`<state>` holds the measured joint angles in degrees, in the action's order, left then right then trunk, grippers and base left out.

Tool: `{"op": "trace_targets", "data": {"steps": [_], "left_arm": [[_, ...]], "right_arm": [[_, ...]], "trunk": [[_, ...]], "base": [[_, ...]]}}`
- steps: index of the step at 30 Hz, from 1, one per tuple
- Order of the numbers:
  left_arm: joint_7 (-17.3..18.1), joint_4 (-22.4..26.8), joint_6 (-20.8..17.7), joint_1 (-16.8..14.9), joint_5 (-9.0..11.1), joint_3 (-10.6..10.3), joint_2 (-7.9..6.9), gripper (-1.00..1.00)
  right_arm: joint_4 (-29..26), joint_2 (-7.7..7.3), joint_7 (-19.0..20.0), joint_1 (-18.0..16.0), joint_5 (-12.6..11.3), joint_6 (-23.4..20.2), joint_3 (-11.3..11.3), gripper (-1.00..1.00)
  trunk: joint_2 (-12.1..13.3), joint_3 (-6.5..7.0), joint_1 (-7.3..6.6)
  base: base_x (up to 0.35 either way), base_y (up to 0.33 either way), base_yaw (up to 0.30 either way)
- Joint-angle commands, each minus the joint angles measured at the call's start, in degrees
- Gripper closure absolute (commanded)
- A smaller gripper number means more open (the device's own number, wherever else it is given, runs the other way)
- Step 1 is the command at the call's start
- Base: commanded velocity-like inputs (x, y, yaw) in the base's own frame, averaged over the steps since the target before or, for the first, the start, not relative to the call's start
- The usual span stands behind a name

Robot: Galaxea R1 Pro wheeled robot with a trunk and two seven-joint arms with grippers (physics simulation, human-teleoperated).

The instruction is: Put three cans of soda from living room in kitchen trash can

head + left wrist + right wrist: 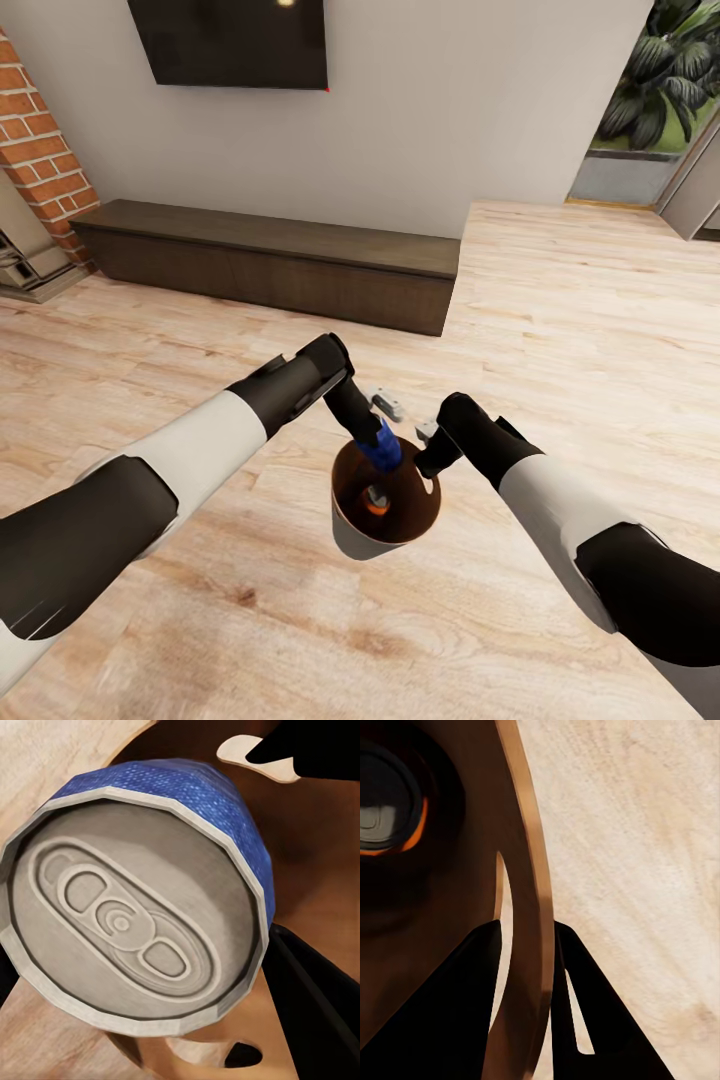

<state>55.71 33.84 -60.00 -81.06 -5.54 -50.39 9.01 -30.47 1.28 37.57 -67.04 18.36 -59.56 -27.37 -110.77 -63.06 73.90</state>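
My left gripper (378, 440) clasping the blue soda can (382, 447) over the trash can (352, 535), my right gripper (529, 975) pinching its rim, orange soda can (375, 499) inside

Our left gripper (378, 445) reaches down over the bin (350, 535), fingers clamped on a blue can (382, 447). Our right gripper (529, 967) pinches the bin's rim, one finger inside, one outside.

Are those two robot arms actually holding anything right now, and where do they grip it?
Yes. The left gripper holds the blue soda can by its sides, over the bin's opening. The right gripper pinches the trash can by its rim.
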Motion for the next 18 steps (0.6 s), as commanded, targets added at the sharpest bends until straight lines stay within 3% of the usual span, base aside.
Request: {"op": "trace_targets", "data": {"steps": [1, 6, 12, 18], "left_arm": [[0.0, 0.0, 0.0, 0.0, 0.0, 0.0, 0.01, 1.0], [0.1, 0.0, 0.0, 0.2, 0.0, -0.4, 0.04, 1.0], [0.4, 0.0, 0.0, 0.4, 0.0, -3.2, 0.04, 1.0], [2.3, 0.0, 0.0, 0.6, 0.0, -4.5, 0.05, 1.0]], "right_arm": [[0.0, 0.03, 0.4, 0.0, -1.6, -0.4, 0.1, 1.0], [-0.1, 0.35, 0.4, 0.0, -1.5, -0.4, 0.2, 1.0], [-0.1, 0.53, 0.4, 0.0, -1.5, -0.4, 0.2, 1.0], [-0.2, 0.56, 0.4, 0.0, -1.4, -0.4, 0.3, 1.0]], "trunk": [[0.0, 0.0, 0.0], [0.0, 0.0, 0.0], [0.0, 0.0, 0.0], [0.0, 0.0, 0.0]], "base": [[0.0, 0.0, 0.0], [0.0, 0.0, 0.0], [0.0, 0.0, 0.0], [0.0, 0.0, 0.0]]}}
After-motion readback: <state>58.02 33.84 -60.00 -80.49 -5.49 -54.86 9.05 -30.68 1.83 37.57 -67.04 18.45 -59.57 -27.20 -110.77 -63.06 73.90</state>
